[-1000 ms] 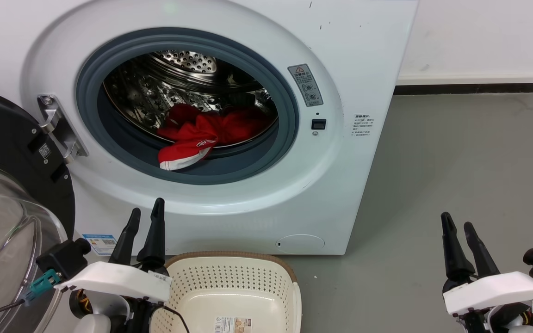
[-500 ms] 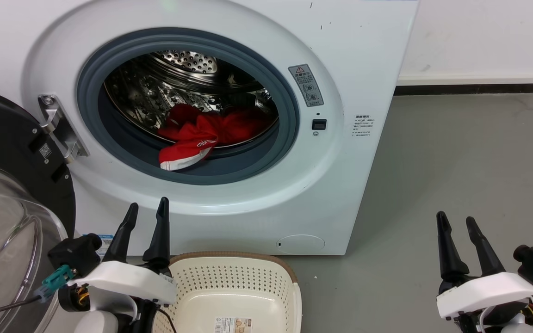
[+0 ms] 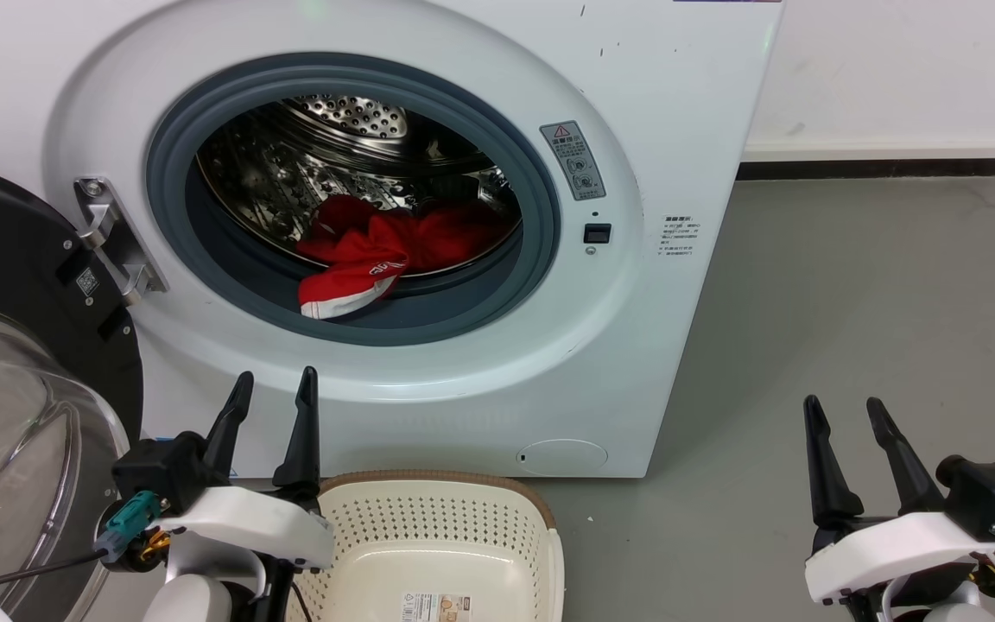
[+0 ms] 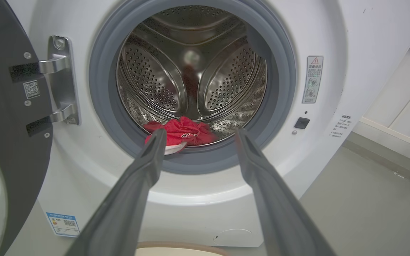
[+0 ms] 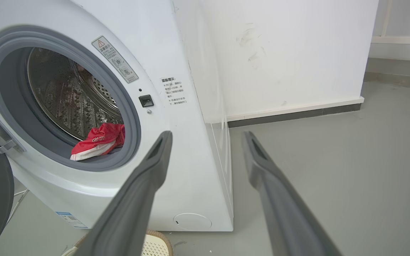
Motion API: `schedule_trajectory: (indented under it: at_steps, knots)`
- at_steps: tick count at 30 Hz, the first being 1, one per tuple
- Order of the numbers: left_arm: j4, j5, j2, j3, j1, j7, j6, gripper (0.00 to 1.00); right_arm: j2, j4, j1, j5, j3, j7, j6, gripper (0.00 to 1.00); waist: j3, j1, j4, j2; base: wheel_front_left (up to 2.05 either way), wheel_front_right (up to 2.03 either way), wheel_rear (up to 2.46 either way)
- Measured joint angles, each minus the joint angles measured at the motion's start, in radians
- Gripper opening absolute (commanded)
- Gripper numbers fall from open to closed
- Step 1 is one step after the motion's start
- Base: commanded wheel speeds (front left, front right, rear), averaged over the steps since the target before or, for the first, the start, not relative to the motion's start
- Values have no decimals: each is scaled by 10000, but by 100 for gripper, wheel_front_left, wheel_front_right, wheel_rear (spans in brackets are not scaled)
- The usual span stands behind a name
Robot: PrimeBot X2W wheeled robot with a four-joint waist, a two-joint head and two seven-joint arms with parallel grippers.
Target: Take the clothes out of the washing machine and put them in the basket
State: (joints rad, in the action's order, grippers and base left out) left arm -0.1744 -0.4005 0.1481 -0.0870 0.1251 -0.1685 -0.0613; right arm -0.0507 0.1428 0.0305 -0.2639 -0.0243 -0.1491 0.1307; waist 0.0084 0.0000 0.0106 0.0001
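Progress stands at the outset: no garment is out of the washing machine (image 3: 679, 130), and the visible part of the basket (image 3: 428, 529) holds nothing.

Left gripper (image 3: 275, 377) is open, its two dark fingers spread apart, with nothing between them and no contact with any object. Right gripper (image 3: 842, 403) is likewise spread, unloaded and free of contact.

Just beside the left gripper, on the side toward the right gripper, the basket sits close to the foot of the machine. Ahead of and above the left fingertips lies the round porthole with its grey seal (image 3: 542, 216); in the left wrist view the fingers frame this opening. The clothes (image 3: 377, 246) lie beyond it, well apart from both grippers, heaped at the bottom front of the drum (image 3: 290, 164), with one white-trimmed edge hanging over the drum lip onto the seal. The door (image 3: 5, 259) stands swung open on the outer side of the left gripper. The right gripper sits past the machine's side, above the floor (image 3: 852, 302).

Remaining work, by judgement: reach into the drum, grasp the clothes, withdraw them and release them over the basket.
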Motion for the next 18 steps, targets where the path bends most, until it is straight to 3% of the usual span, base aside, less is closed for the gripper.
schedule_trajectory:
  at_steps: [18]
  knots:
    - [-313,1310,-8,2,71,-391,-21,100,0,-397,-158,1430,81,-65,0,100,-15,0,30,0,0,0,0]
